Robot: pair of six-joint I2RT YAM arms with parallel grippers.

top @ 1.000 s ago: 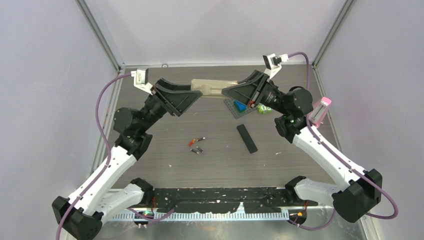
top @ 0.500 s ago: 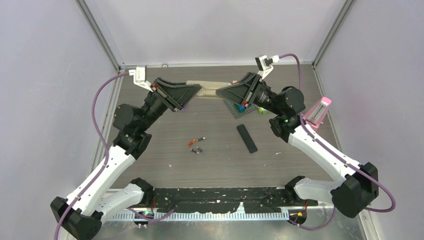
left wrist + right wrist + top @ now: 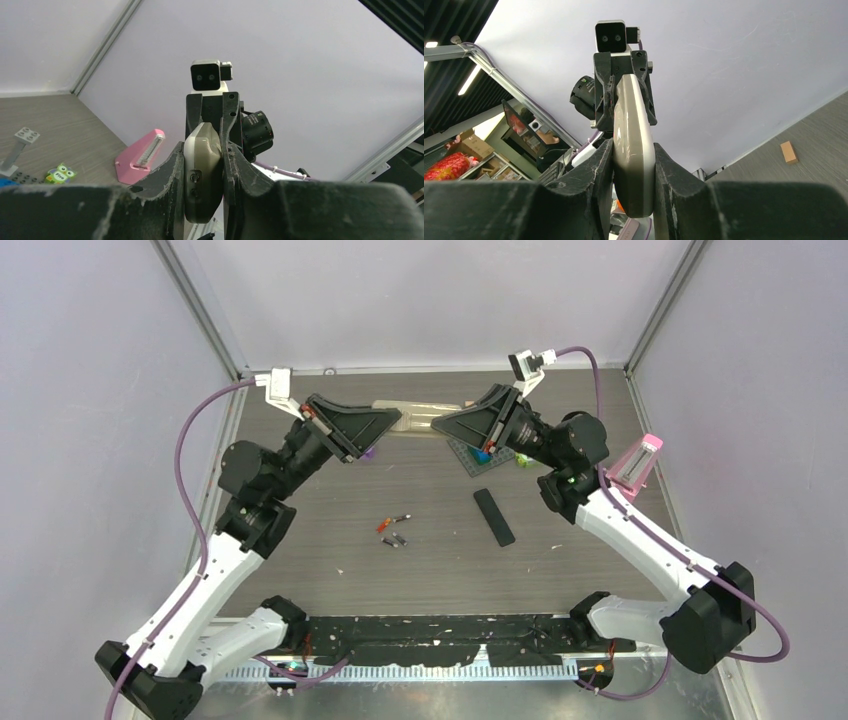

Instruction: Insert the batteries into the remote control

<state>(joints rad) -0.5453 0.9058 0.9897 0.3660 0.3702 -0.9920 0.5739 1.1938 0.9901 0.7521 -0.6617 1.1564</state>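
Note:
The beige remote control [image 3: 420, 418] hangs edge-on above the back of the table, held at both ends. My left gripper [image 3: 396, 421] is shut on its left end, and the left wrist view shows that end [image 3: 202, 172] pinched between the pads. My right gripper [image 3: 441, 424] is shut on the other end [image 3: 633, 150]. The batteries lie loose mid-table: an orange-red one [image 3: 393, 523] and a dark pair [image 3: 397, 540]. They are well in front of both grippers.
A black strip, like a battery cover [image 3: 494, 517], lies right of the batteries. Under the right arm sit a grey studded plate with a blue brick [image 3: 478, 453] and a green owl toy [image 3: 529, 460]. A pink wedge [image 3: 640, 462] stands at the right edge.
My left gripper's jaws have closed onto the remote's left end. The remote has moved a little, and the right arm has shifted slightly left with it.

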